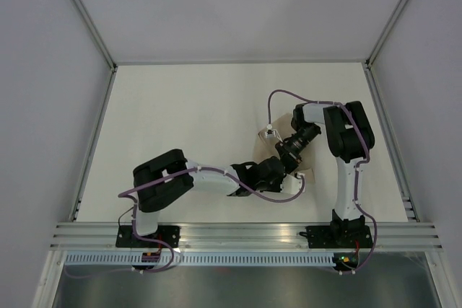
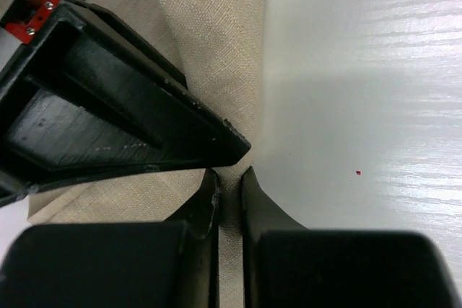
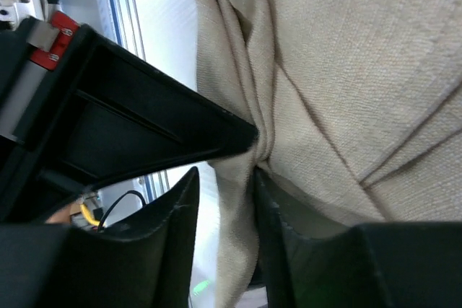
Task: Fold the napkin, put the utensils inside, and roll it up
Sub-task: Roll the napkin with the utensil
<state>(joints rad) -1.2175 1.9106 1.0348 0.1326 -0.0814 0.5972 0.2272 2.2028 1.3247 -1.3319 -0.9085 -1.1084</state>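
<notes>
Am pinching napkin (image 3: 361, 55) with left gripper. Left gripper (image 2: 229, 174) is narrow and squeezing napkin edge, with thin strip of cloth showing in gap. Right gripper (image 3: 225, 178) is opening around bunched fold of cloth. Grippers are sitting tip to tip over napkin. Napkin is lying creased on white table (image 1: 202, 106), right of centre, mostly hidden under both wrists.

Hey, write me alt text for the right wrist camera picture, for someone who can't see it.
The right gripper opens around a bunched fold of the beige napkin between its two black fingers. Woven cloth fills the frame's right side, creased diagonally.
</notes>
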